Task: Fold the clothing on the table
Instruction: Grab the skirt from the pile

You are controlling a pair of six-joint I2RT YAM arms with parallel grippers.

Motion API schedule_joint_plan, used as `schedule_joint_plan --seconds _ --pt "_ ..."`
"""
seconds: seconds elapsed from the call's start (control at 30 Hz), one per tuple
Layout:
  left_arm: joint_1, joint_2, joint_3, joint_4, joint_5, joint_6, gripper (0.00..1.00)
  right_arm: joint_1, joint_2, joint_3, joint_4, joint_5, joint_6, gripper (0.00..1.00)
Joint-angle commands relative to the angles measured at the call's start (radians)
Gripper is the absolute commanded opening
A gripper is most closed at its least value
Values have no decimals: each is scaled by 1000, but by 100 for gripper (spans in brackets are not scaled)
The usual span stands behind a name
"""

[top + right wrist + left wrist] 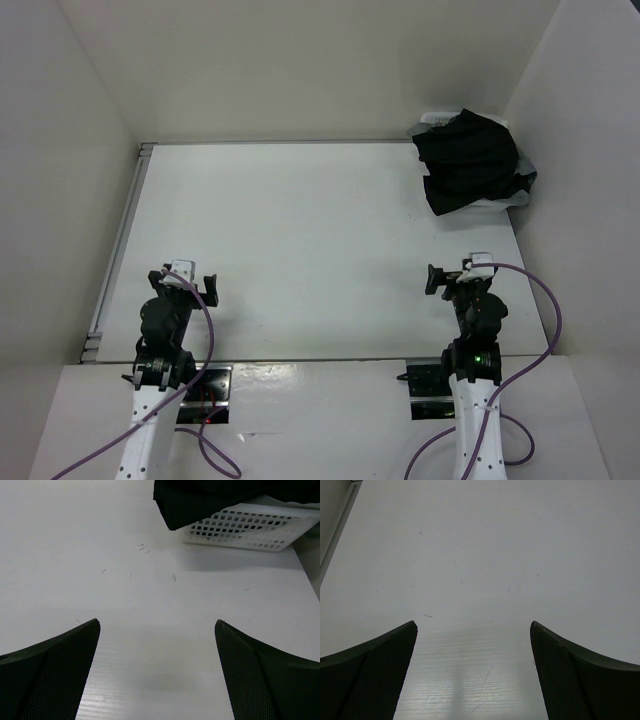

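Note:
The black clothing [468,160] lies bunched up at the far right corner of the white table [300,240], draped over a white basket. In the right wrist view the clothing [220,497] hangs over the basket's top edge. My left gripper [185,280] hovers near the front left of the table, open, with nothing between its fingers [375,670]. My right gripper [455,278] hovers near the front right, open and empty as well, well short of the clothing. Only bare tabletop shows between the fingers [265,675] of the right gripper.
A white perforated plastic basket [250,527] sits under the clothing at the far right corner [520,190]. A grey metal rail [120,240] runs along the table's left edge. White walls enclose the table at the back and on both sides.

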Motion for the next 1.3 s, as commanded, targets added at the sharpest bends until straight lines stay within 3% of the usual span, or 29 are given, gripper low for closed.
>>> schedule_joint_plan --seconds 0.0,0.63,0.73,0.77,0.8,0.83,1.0,1.13,1.23,1.27 --pt "-3 -138 -28 20 9 9 99 -4 -86 -48 60 -5 -11 99" --pt "-3 -138 -28 20 9 9 99 -4 -86 -36 60 -25 -20 99" --pt "-3 -138 33 -10 160 157 99 -4 -86 22 69 19 38 99" --pt "-3 -138 50 -21 334 254 99 -4 -86 41 69 49 119 99" --pt "-3 -138 70 -21 363 352 99 -4 -86 82 69 64 136 99" --pt "-3 -138 88 5 372 338 99 -4 -86 105 69 64 137 99" --pt "-3 -138 184 258 239 154 99 -4 -86 257 57 119 190 99" --pt "-3 -60 300 373 228 176 99 -4 -30 378 179 217 267 99" --pt "-3 120 464 373 89 113 99 -4 211 603 45 300 327 99" --pt "-3 182 516 361 40 92 99 -4 374 674 -1 326 327 99"
